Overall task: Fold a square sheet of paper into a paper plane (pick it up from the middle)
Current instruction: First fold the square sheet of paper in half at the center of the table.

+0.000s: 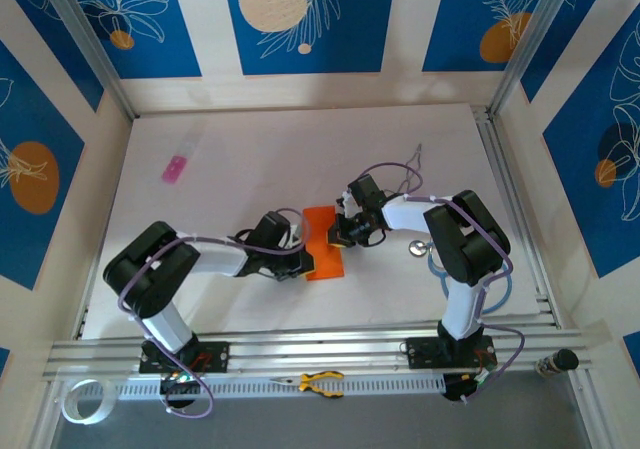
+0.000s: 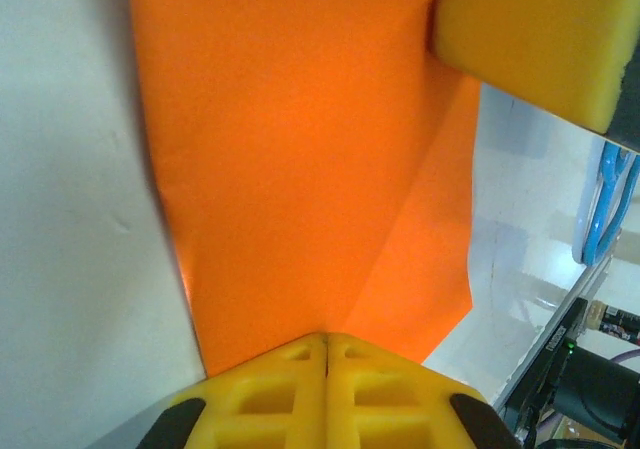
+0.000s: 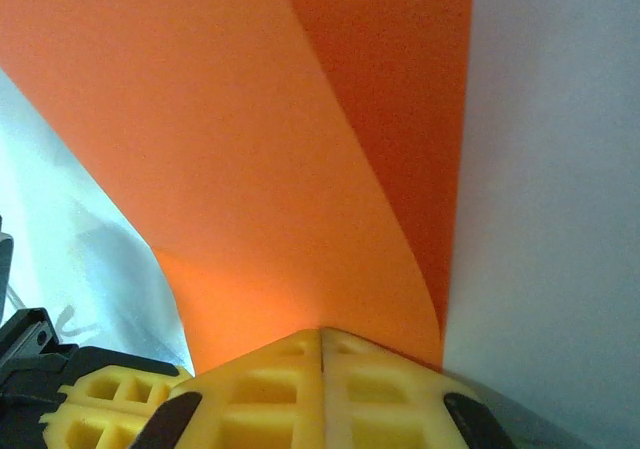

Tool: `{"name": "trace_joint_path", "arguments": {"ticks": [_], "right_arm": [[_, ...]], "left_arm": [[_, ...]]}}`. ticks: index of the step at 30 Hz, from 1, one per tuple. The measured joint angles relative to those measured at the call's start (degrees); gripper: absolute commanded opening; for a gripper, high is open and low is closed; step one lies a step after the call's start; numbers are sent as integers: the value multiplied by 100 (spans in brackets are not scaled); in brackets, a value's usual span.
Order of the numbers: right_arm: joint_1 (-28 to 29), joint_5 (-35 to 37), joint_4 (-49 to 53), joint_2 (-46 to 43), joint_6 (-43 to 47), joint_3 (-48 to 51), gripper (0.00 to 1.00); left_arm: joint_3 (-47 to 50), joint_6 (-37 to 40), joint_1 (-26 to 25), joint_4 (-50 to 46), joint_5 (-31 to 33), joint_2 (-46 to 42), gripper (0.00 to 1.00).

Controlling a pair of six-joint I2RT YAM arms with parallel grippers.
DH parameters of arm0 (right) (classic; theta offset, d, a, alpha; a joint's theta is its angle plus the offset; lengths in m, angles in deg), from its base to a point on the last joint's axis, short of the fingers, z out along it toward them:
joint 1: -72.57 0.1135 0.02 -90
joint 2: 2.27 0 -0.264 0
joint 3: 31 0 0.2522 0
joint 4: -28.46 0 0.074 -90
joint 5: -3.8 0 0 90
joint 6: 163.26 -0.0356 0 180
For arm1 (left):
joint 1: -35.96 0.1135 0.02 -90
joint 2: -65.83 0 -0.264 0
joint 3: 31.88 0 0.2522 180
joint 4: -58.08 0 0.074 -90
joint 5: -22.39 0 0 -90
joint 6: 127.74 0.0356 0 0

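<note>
The square sheet of paper is bright orange and folded into a narrower creased shape, held just above the middle of the white table. My left gripper is shut on its lower left edge. In the left wrist view the sheet fans out from the closed tips of that gripper, with a diagonal crease running toward the right gripper's yellow finger. My right gripper is shut on the upper right edge. From its closed tips the sheet curves upward.
A small pink object lies at the far left of the table. Yellow-handled pliers rest on the near rail between the arm bases. A tape roll sits at the bottom left. Blue cable loops hang by the right arm.
</note>
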Motion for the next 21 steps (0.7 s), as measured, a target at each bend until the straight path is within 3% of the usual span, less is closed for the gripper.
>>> {"name": "trace_joint_path", "arguments": {"ticks": [12,21], "right_arm": [[20,0,17,-4,2,0,0],[20,2,20,-4,2,0,0]], "left_arm": [[164,94,-129,-461,17,-811,2],[-564,363,-96,-603,192,-345,0]]}}
